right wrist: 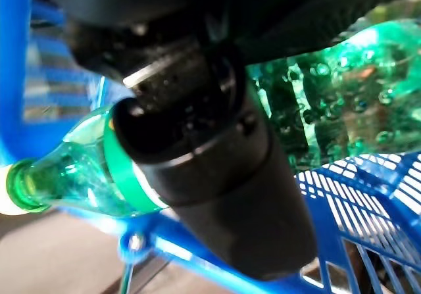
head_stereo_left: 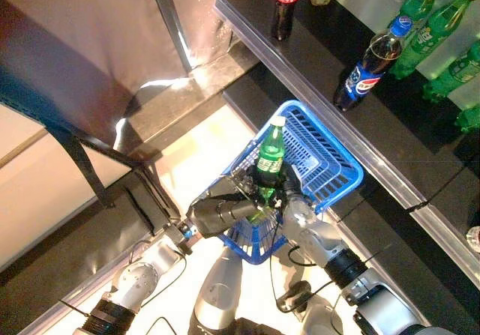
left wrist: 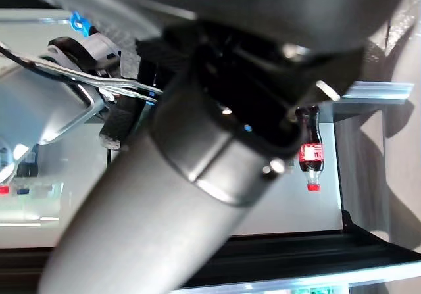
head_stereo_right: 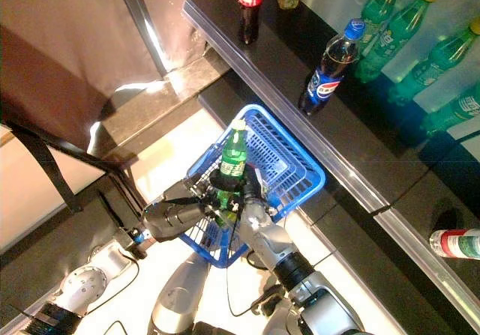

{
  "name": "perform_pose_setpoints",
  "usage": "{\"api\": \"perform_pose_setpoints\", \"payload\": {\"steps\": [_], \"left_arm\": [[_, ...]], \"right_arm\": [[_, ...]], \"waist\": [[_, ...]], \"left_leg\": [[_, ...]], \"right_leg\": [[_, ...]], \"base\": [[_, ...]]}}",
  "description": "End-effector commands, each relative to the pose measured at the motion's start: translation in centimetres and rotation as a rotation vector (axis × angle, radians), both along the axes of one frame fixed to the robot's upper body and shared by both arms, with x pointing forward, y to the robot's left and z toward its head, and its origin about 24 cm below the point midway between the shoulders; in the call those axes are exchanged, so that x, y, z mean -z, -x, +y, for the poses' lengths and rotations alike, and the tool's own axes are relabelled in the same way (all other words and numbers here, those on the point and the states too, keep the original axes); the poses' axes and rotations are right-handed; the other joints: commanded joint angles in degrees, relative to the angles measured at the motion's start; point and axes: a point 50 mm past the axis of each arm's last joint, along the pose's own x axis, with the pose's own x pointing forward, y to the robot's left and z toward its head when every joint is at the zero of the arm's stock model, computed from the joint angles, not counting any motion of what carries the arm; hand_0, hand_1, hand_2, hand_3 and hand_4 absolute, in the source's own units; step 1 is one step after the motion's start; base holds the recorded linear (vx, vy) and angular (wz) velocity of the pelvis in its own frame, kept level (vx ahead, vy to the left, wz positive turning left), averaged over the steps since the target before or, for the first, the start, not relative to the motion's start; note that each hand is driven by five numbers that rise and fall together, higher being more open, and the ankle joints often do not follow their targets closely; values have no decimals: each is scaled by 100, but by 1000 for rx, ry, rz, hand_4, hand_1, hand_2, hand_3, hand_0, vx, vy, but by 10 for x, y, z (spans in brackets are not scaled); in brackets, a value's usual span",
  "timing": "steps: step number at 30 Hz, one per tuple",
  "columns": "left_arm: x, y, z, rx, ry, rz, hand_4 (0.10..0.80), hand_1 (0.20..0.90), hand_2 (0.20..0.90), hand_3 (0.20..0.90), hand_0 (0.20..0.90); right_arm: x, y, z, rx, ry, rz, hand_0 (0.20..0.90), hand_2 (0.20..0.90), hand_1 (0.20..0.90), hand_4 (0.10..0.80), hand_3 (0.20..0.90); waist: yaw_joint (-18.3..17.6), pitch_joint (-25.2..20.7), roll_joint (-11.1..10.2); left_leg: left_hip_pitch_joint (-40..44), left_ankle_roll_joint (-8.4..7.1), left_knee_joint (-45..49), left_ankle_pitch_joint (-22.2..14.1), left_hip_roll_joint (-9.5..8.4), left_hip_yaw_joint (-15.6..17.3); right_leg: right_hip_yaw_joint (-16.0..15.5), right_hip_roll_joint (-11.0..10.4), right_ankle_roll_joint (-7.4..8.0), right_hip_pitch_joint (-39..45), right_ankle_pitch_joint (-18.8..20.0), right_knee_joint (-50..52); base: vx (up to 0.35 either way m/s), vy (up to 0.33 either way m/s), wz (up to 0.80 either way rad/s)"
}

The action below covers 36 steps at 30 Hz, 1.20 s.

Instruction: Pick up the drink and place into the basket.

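Fingers of your right hand (head_stereo_left: 289, 192) are curling round the green bottle (head_stereo_left: 269, 155), holding it tilted over the blue basket (head_stereo_left: 330, 171); your left hand's (head_stereo_left: 225, 211) grip is hidden, so lower straight down.

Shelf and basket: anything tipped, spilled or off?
The shelf bottles stand upright. No spill visible. The green bottle is tilted in the right hand over the blue basket.
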Motion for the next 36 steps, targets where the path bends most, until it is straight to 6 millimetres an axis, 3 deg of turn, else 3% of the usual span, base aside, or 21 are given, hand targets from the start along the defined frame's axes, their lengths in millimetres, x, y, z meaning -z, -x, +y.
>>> {"api": "perform_pose_setpoints", "payload": {"steps": [1, 6, 16, 23, 30, 34, 35, 36], "left_arm": [[-160, 69, -59, 655, 640, -883, 100, 300, 300, 200, 300], [-166, 73, -61, 681, 642, -889, 100, 300, 300, 200, 300], [-169, 76, -61, 728, 653, -949, 100, 300, 300, 200, 300], [-176, 76, -60, 773, 670, -925, 100, 300, 300, 200, 300], [-181, 73, -60, 777, 657, -914, 100, 300, 300, 200, 300], [-184, 72, -58, 774, 663, -918, 100, 300, 300, 200, 300], [-185, 71, -57, 769, 665, -918, 100, 300, 300, 200, 300], [-186, 71, -56, 768, 670, -917, 100, 300, 300, 200, 300]], "right_arm": [[-57, -1, 75, -183, -395, -139, 300, 300, 300, 100, 200], [-49, 1, 81, -161, -611, -45, 300, 300, 300, 100, 200], [-46, 1, 96, -298, -773, 88, 300, 300, 300, 100, 200], [-37, -17, 76, -309, -796, 161, 300, 300, 300, 100, 200], [-38, -51, 26, -89, -962, 185, 300, 300, 300, 100, 200], [-45, -59, 15, -52, -980, 139, 300, 300, 300, 100, 200], [-47, -61, 12, -40, -986, 121, 514, 514, 514, 350, 450], [-50, -62, 10, -29, -980, 108, 778, 778, 778, 657, 757]], "waist": [[132, -413, 365], [141, -345, 343], [191, -234, 348], [305, -243, 310], [404, -244, 297], [425, -214, 277], [424, -207, 261], [421, -201, 251]], "left_leg": [[-146, 175, 310, -170, -341, -139], [-188, 197, 325, -180, -343, -113], [-310, 234, 297, -141, -372, -108], [-379, 251, 308, -133, -425, -163], [-452, 287, 380, -175, -478, -170], [-491, 311, 397, -198, -487, -166], [-502, 319, 399, -206, -484, -160], [-504, 325, 400, -212, -480, -153]], "right_leg": [[76, 15, -173, 7, 219, 486], [97, -4, -137, -58, 283, 514], [124, -39, -101, -235, 324, 540], [30, -114, -73, -291, 333, 613], [-41, -220, -50, -351, 340, 772], [-35, -247, -25, -404, 375, 813], [-31, -255, -16, -425, 393, 825], [-26, -261, -9, -437, 401, 835]], "base": [[7, -21, 5], [2, -12, 5], [-3, -1, 0], [13, -4, 6], [40, 5, 10], [17, 4, 12], [14, 3, 10], [14, 5, 6]]}}
